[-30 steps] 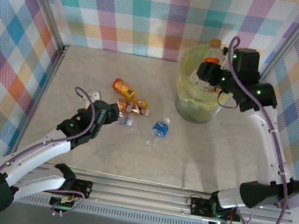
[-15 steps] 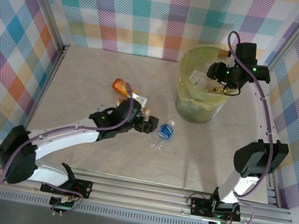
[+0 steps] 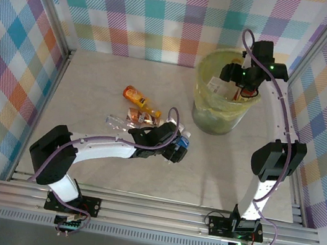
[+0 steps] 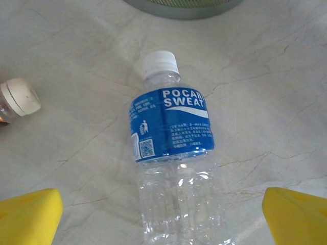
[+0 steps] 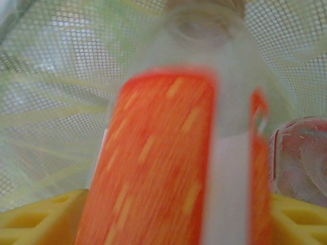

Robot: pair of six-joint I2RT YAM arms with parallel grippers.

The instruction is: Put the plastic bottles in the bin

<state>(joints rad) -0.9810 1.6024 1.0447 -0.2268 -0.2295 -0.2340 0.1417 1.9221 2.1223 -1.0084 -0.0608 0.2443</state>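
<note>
where the water bottle (image 4: 173, 153) lies: flat on the tabletop (image 3: 95, 79), right under the left claw (image 3: 174, 151) and apart from the bin (image 3: 213, 119).
long axis: in the left wrist view it runs 12 to 6 o'clock, with the white cap at 12 and the clear body down at 6, between the two yellow fingertips (image 4: 28, 217).
left claw: fingers wide apart, one to each side of the body, neither touching it; the closing line crosses the bottle's length squarely.
way to the bin: seen from above, the bin is at about 1 o'clock from the left claw.
nearer arm: the left, by far; the right arm is over the bin.
right claw (image 3: 238, 80): at the bin's mouth with an orange-label bottle (image 5: 158, 153) between its fingers; the bottle is blurred, so i cannot tell whether the claw grips it or not.
next move, as i judge it: lower and close on the clear body just past the blue label.
left on the tabletop: other bottles (image 3: 137, 98) at about 10 o'clock from the left claw.
</note>
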